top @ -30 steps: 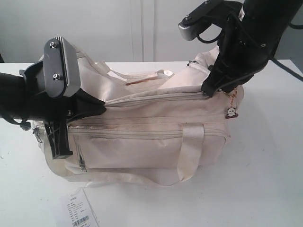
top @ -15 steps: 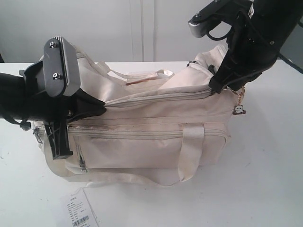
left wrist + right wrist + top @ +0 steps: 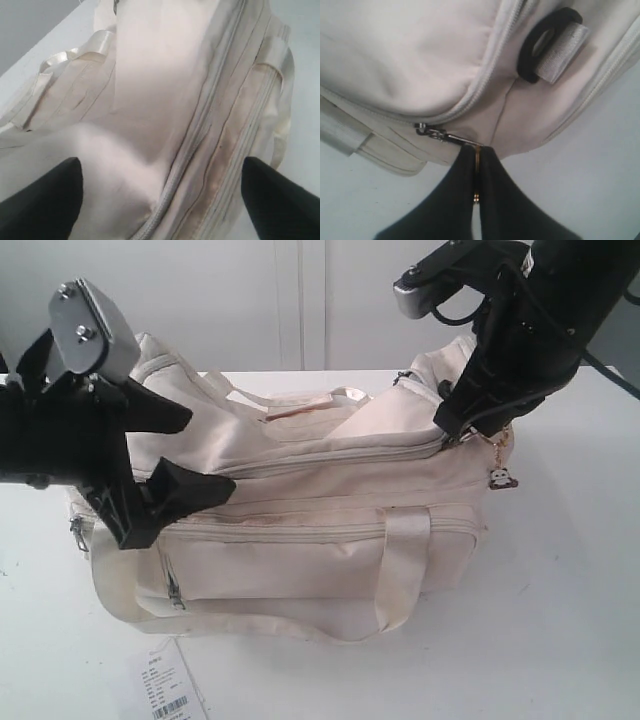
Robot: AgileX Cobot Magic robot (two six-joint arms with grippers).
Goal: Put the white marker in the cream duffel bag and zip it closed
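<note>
The cream duffel bag (image 3: 320, 540) lies on the white table, its top zipper (image 3: 340, 454) run along to the right end. My right gripper (image 3: 452, 430) is at that end, shut on the gold chain (image 3: 477, 170) of the zipper charm (image 3: 502, 478), just beyond the slider (image 3: 423, 129). My left gripper (image 3: 185, 448) hovers at the bag's left end, open, with only bag fabric (image 3: 150, 100) showing between its black fingers (image 3: 40, 200). The white marker is not in view.
A white paper barcode tag (image 3: 170, 692) lies on the table in front of the bag. A black ring with a grey strap loop (image 3: 547, 45) sits on the bag's end. The cream strap handle (image 3: 405, 560) hangs down the front.
My left gripper has swung upward at the bag's left end and its fingers now stand wide apart. The right gripper has hardly moved, and the charm has swung slightly.
</note>
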